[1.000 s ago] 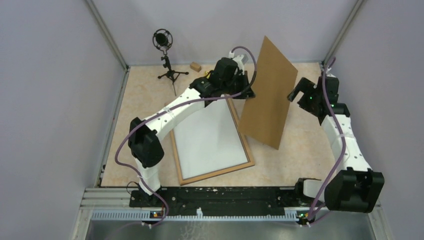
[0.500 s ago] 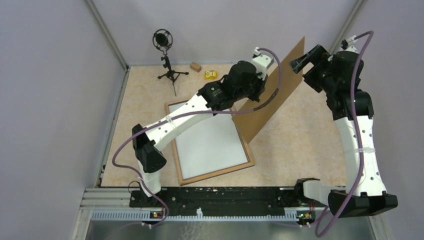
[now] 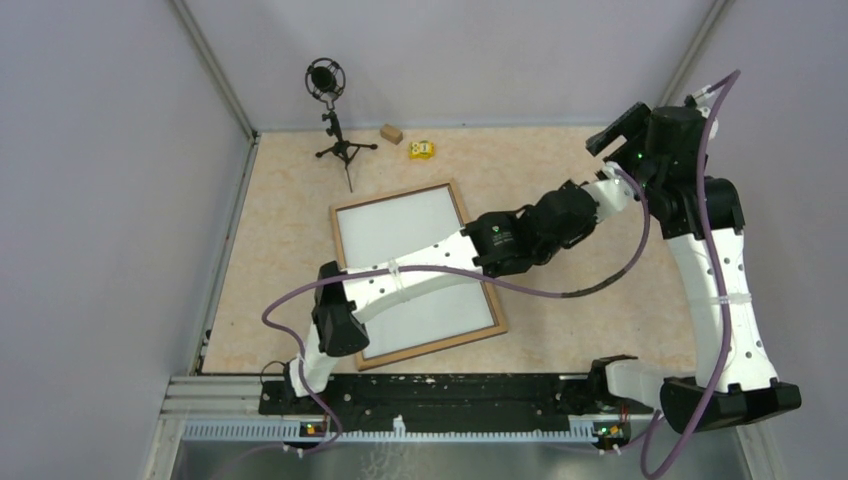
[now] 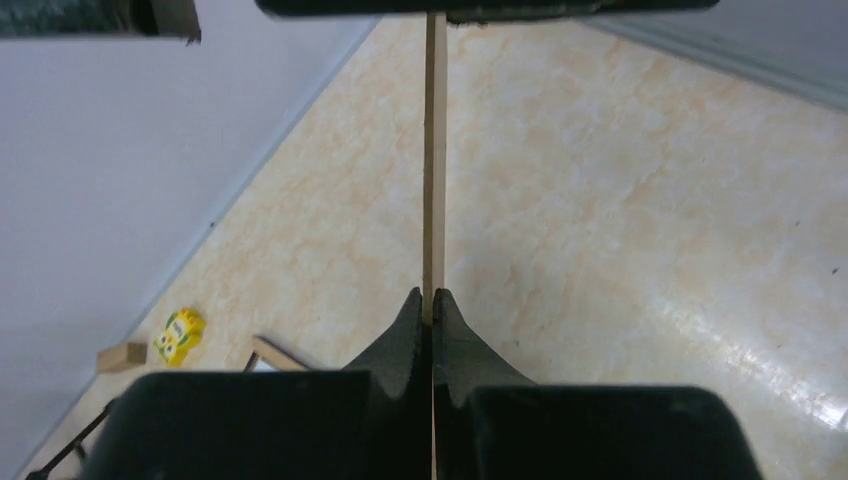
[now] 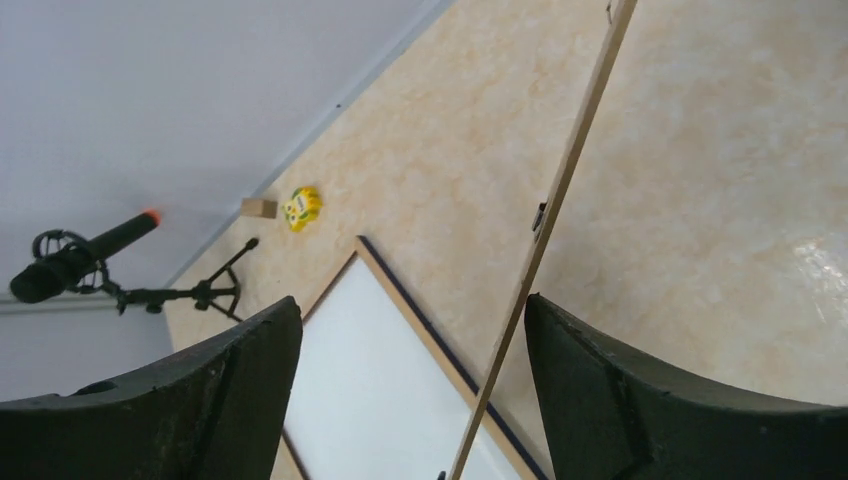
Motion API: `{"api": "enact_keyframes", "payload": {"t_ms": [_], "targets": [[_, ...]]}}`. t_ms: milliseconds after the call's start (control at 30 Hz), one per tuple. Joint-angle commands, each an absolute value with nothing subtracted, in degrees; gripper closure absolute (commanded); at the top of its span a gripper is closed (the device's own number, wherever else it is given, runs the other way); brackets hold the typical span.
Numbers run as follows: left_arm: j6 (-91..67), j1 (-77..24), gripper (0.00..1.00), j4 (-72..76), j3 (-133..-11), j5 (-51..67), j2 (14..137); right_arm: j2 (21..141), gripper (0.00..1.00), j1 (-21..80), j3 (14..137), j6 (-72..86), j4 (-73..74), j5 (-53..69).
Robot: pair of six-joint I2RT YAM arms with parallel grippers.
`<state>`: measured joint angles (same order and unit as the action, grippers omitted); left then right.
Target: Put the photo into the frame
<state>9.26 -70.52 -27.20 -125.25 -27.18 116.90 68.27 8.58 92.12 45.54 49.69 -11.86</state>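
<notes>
Between our left tool's (image 4: 432, 298) tips we pinch a thin board (image 4: 434, 150) (seen edge-on); our right tool (image 5: 410, 315) gapes wide, gripping nothing, the frame (image 3: 440, 343) off to its left.

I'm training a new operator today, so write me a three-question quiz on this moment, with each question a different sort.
1. True or false: the left gripper is shut on the thin brown backing board.
2. Multiple choice: the right gripper is A) shut on the board, B) open, with the board's edge passing between its fingers, C) out of view.
3. Fill in: beside the small wooden block lies a small toy coloured ____.

Key: 1 true; 2 B; 3 yellow.
</notes>
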Motion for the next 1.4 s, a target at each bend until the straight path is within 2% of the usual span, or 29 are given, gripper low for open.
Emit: {"api": "enact_keyframes", "payload": {"t_ms": [0, 167, 567, 667, 767, 1067, 1200, 1367], "targets": [[17.1, -73.2, 1.0, -17.0, -127.8, -35.9, 117.8, 64.2, 0.22, 9.3, 89.0, 47.2, 53.7, -18.5], [17.4, -74.8, 1.0, -15.1, -127.8, -36.9, 118.6, 60.4, 0.3, 9.2, 82.8, 49.7, 52.7, -18.4], [14.3, -75.9, 1.0, -11.5, -122.2, -36.0, 115.2, 52.3, 0.4, 9.2, 70.4, 62.0, 45.9, -18.1], [14.2, -75.8, 1.0, -8.5, -117.8, -35.9, 112.5, 50.7, 0.39, 9.2, 69.1, 62.8, 45.4, -19.1], [14.1, -75.5, 1.0, -6.1, -114.3, -36.1, 110.4, 51.0, 0.31, 8.7, 70.0, 61.0, 46.3, -18.8], [12.0, -73.2, 1.0, -4.8, -109.7, -34.4, 107.5, 54.2, 0.19, -3.3, 74.8, 51.9, 45.2, -2.5], [12.0, -72.9, 1.0, -4.9, -110.1, -33.4, 108.0, 56.6, 0.2, -3.5, 76.3, 50.6, 45.7, -1.2], [12.3, -72.9, 1.0, -5.3, -111.8, -32.9, 109.1, 58.6, 0.29, -3.4, 75.4, 51.1, 44.1, 1.2]]}}
